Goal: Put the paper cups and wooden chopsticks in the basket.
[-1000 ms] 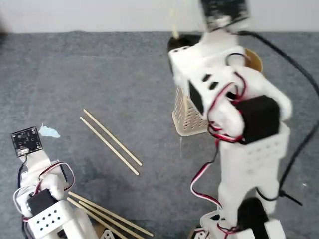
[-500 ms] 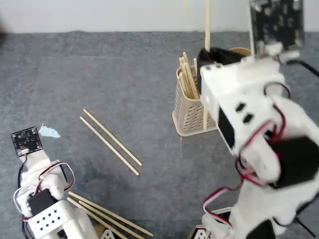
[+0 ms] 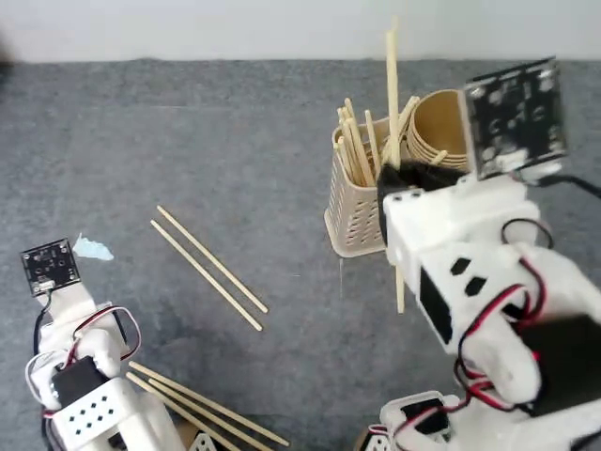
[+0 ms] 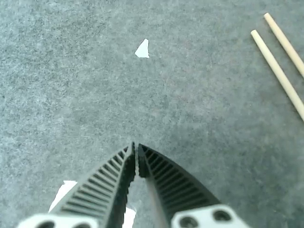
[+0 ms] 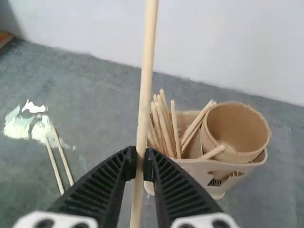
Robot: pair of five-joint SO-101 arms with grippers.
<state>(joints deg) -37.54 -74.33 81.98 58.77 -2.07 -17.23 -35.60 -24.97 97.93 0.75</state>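
High view, desk: grey carpet-like desk [image 3: 188, 141] with a pale wall [image 3: 188, 28] behind.
High view, basket: cream basket [image 3: 355, 221] stands upright at 1 o'clock from the desk's middle. It holds the stacked paper cups [image 3: 441, 127] and the basket chopsticks [image 3: 355, 150].
High view, right claw: right claw [image 3: 399, 183] is clamped on the held chopstick [image 3: 392, 94], which is near upright. Its lower end is just beside the basket at the basket's 5 o'clock.
High view, loose sticks: a loose pair [image 3: 208, 268] lies at 8 o'clock, well apart from the basket. Three chopsticks [image 3: 202, 406] lie at 7 o'clock beside the left arm [image 3: 84, 376].
Left wrist view, left claw: left claw [image 4: 136, 151] has its tips pressed together on nothing, low over bare desk.
Left wrist view, nearby: two chopsticks [image 4: 280, 66] and a white scrap [image 4: 142, 49] lie apart from it.
Right wrist view, grip: the jaws are narrow, squeezing the held chopstick partway along its length.
Right wrist view, beyond: the basket sits behind the stick, with the cups in its far side.
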